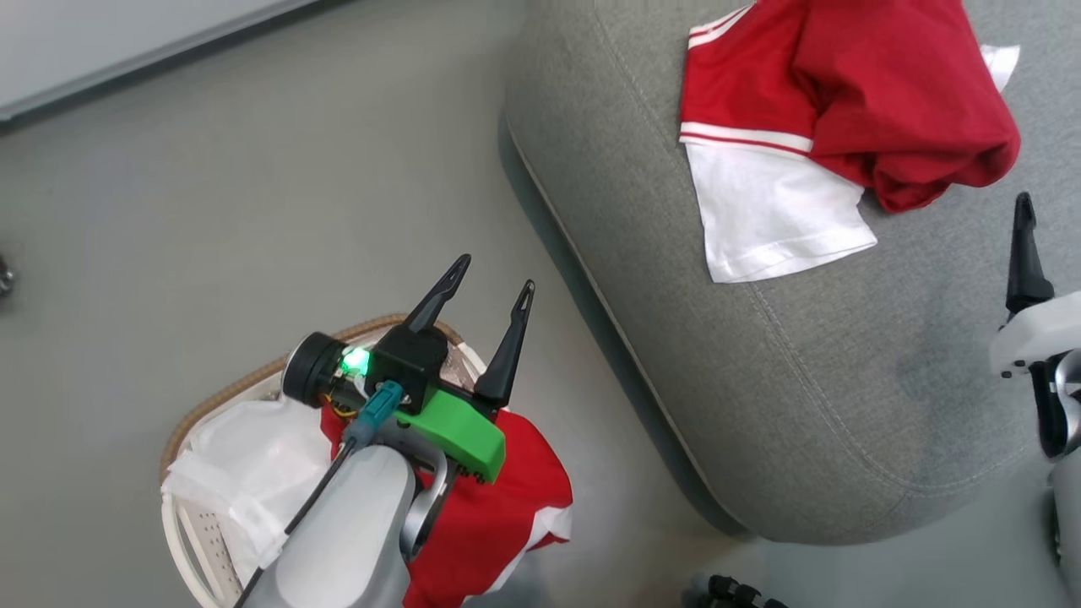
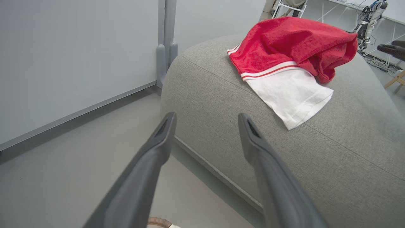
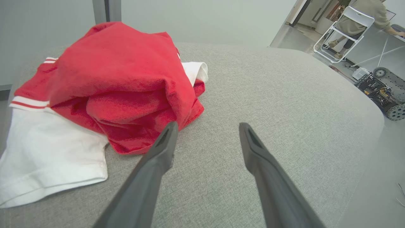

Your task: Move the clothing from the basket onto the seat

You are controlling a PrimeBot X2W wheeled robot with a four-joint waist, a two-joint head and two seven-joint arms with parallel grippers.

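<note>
One red shirt (image 1: 844, 110) with a white panel lies crumpled on the grey seat (image 1: 760, 380), also seen as the shirt (image 2: 291, 60) and shirt (image 3: 120, 85) in the wrist views. A second red shirt (image 1: 498, 515) hangs over the near side of the white basket (image 1: 190, 540) on the floor at lower left. My left gripper (image 1: 494, 291) hovers open above the basket, fingers pointing toward the seat (image 2: 316, 152), nothing between them. My right gripper (image 3: 207, 126) stands open just above the seat (image 3: 284, 126), right of the shirt there; one of its fingers (image 1: 1026, 253) shows in the head view.
The white liner (image 1: 245, 473) bunches inside the basket under its brown woven rim (image 1: 236, 388). Grey floor (image 1: 253, 211) lies between basket and seat. A wall panel with a grey post (image 2: 166, 41) stands behind the seat. A person on a white chair (image 3: 348, 28) and a wheeled device (image 3: 383, 95) are beyond.
</note>
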